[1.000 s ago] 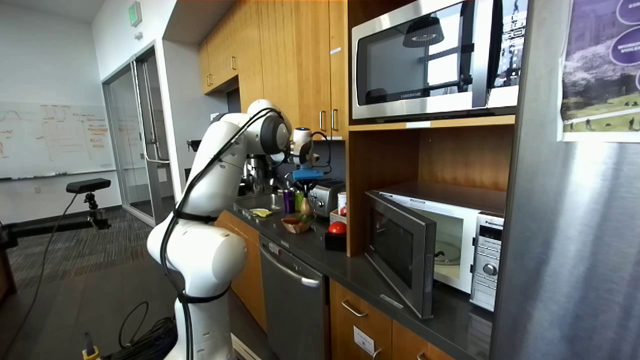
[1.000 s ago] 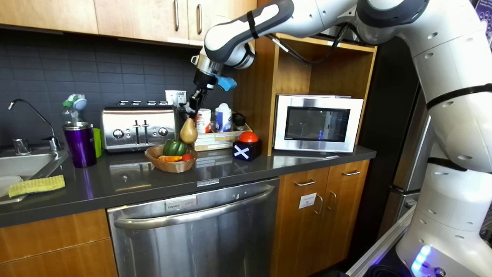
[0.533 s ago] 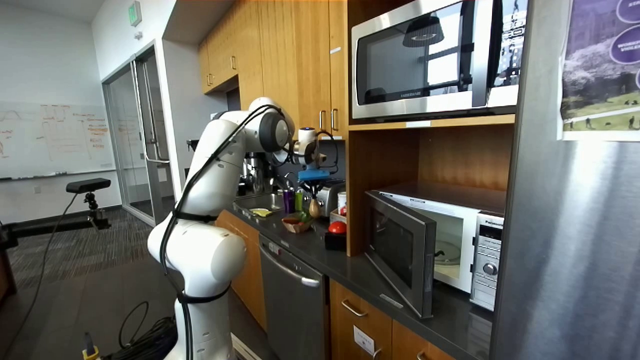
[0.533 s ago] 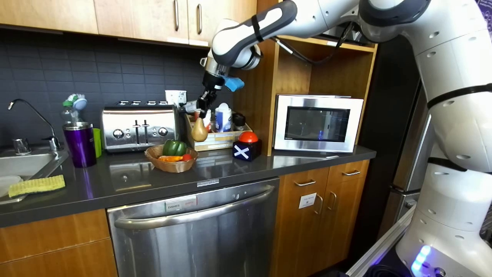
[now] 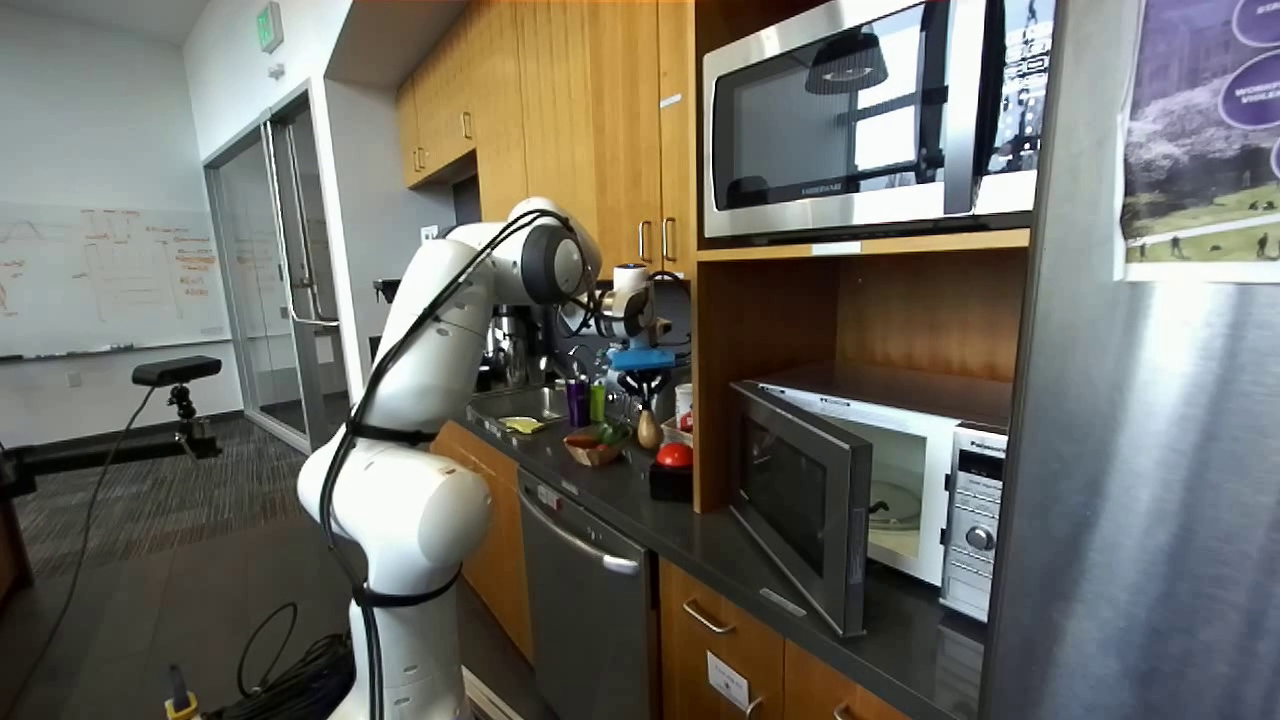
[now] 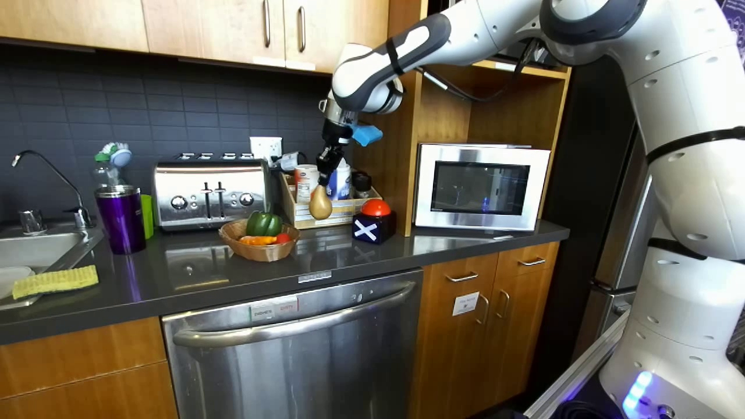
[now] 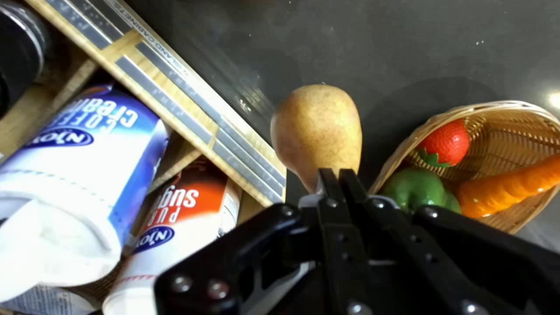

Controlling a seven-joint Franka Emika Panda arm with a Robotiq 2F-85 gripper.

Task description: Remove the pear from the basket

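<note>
The pear (image 6: 320,202) is out of the wicker basket (image 6: 256,251), hanging over the tabletop (image 6: 326,250); in both exterior views it shows between basket and red dome button (image 6: 376,207). My fingers (image 7: 327,188) stand nearly together, pinching its narrow top end, bulb down, roughly upright. I judge the removal essentially done, set-down remaining.

Failure modes, as I rank them:

(a) Slip. I have only a thin bite on a tapering neck, with all the bulk below. A jerk could let it pull out or pivot. Whether stem or flesh is pinched I cannot tell; the tips hide it.

(b) Snag. The wooden organizer (image 7: 175,98) is near; gap or contact, the wrist view doesn't settle. Drifting that way, I'd expect the bulb to knock its front, or my fingers the sugar canister (image 7: 183,214).

(c) Wrong landing. Overshooting sideways could bring the pear down on the button or the black box (image 6: 375,230) under it.

(d) Bad release. Rounded base, smooth tabletop: let go too high, it likely tips and rolls, toward the front edge or back against the basket. Pressed too low, the neck may twist out of the fingers.
</note>
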